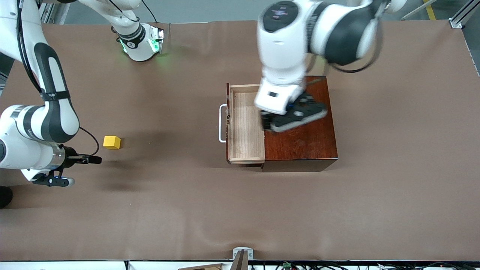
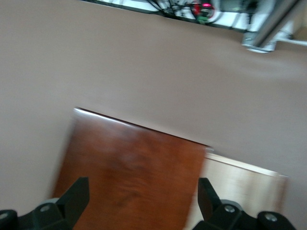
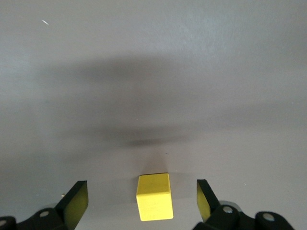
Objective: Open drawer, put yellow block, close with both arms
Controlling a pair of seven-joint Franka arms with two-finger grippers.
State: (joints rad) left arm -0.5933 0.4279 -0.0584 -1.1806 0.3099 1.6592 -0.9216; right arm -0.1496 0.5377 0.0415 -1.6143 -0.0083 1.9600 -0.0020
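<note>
The drawer (image 1: 245, 125) stands pulled out of the dark mahogany box (image 1: 300, 138) toward the right arm's end, its pale tray empty and its white handle (image 1: 222, 123) in front. My left gripper (image 1: 267, 123) hangs open and empty over the box top beside the drawer; the left wrist view shows the box top (image 2: 134, 172) between its open fingers (image 2: 74, 196) and the tray (image 2: 244, 182). The yellow block (image 1: 111, 142) lies on the table. My right gripper (image 1: 93, 159) is open and well above the table, short of the block (image 3: 154, 203), which lies below and beyond its fingertips.
Brown paper covers the table (image 1: 240, 210). The right arm's green-lit base (image 1: 144, 45) stands at the table's top edge. A small metal bracket (image 1: 242, 254) sits at the edge nearest the front camera.
</note>
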